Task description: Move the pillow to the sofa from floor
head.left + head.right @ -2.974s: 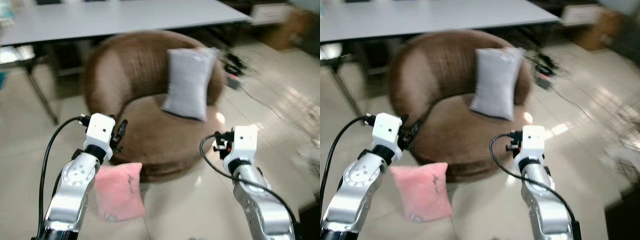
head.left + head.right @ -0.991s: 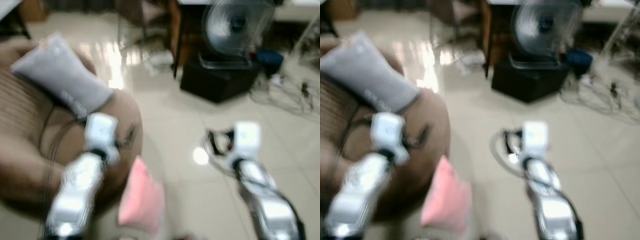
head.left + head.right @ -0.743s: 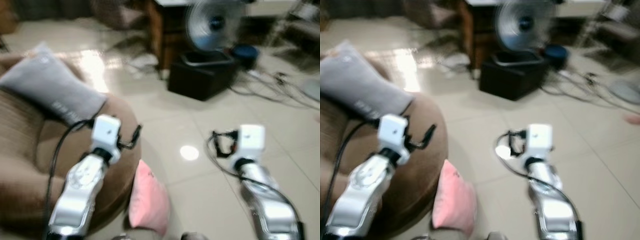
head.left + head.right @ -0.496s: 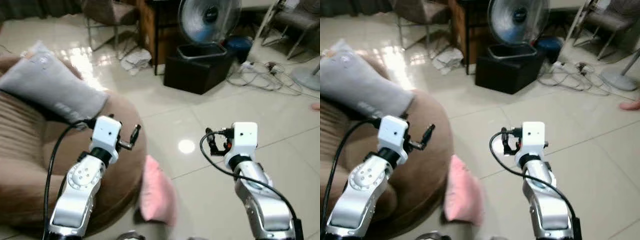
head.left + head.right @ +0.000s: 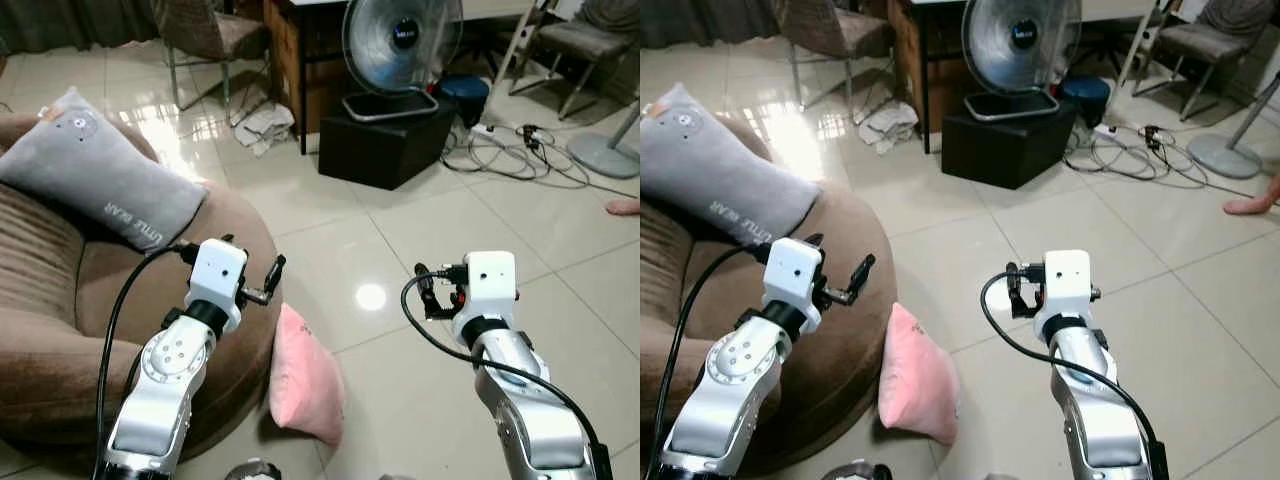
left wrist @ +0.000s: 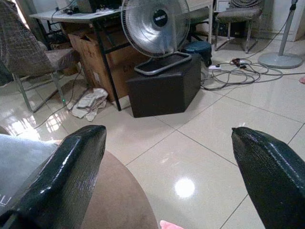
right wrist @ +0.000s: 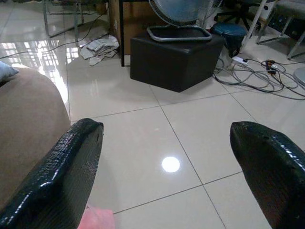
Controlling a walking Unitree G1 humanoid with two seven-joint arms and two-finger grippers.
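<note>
the pink pillow (image 5: 305, 378) stands on edge on the tiled floor (image 5: 420, 230), leaning against the rounded side of the brown sofa (image 5: 60, 330), its long axis running roughly from the sofa's foot outward toward the robot. it lies below and between the two raised arms, clearly nearer the left gripper (image 5: 268, 280), which hangs just above and to the pillow's left, over the sofa's edge. the right gripper (image 5: 428, 292) is held well apart from it on the right, over bare tile. the coming reach therefore looks to be downward and slightly inward, and the left arm seems the better placed, though both may be needed for something this soft.

both claws are spread wide and hold nothing: the wrist views show each pair of black fingers (image 6: 71, 167) far apart.

the head views give the pillow whole, with a grey pillow (image 5: 100, 185) already resting on the sofa seat. the wrist views catch only a sliver of pink at their lower edge (image 7: 97, 220), probably the pillow's top corner, but they show sharply the fan (image 6: 153, 26) on its black box (image 6: 164, 88) and the cables (image 7: 257, 76) beyond.
</note>
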